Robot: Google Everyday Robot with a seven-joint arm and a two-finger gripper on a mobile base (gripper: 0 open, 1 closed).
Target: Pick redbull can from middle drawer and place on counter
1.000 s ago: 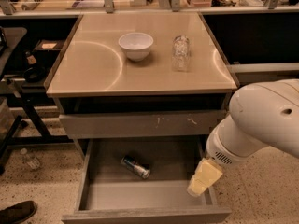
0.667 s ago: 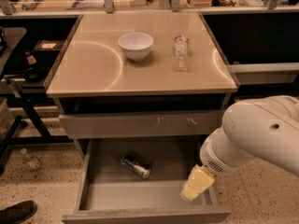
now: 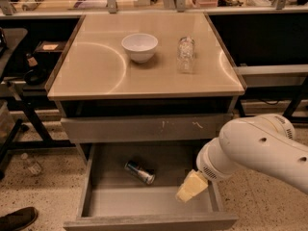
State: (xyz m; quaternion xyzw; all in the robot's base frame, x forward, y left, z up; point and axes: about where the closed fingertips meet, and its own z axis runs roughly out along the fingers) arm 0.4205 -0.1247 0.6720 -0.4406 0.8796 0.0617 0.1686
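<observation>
Yet to grasp slim blue-and-silver redbull can (image 3: 139,172) in open grey middle drawer (image 3: 144,203), lower centre; pale end effector (image 3: 191,186) near, not touching, opening unclear.

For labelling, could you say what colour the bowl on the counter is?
White bowl, camera view; the gripper hangs over the middle drawer.

One can (image 3: 139,172), bowl (image 3: 139,47), bottle (image 3: 186,55), and gripper (image 3: 191,186) above drawer (image 3: 139,202).

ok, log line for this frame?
claw: over open drawer, right of can | can: lying on drawer floor, not held | counter: bowl, bottle
</observation>
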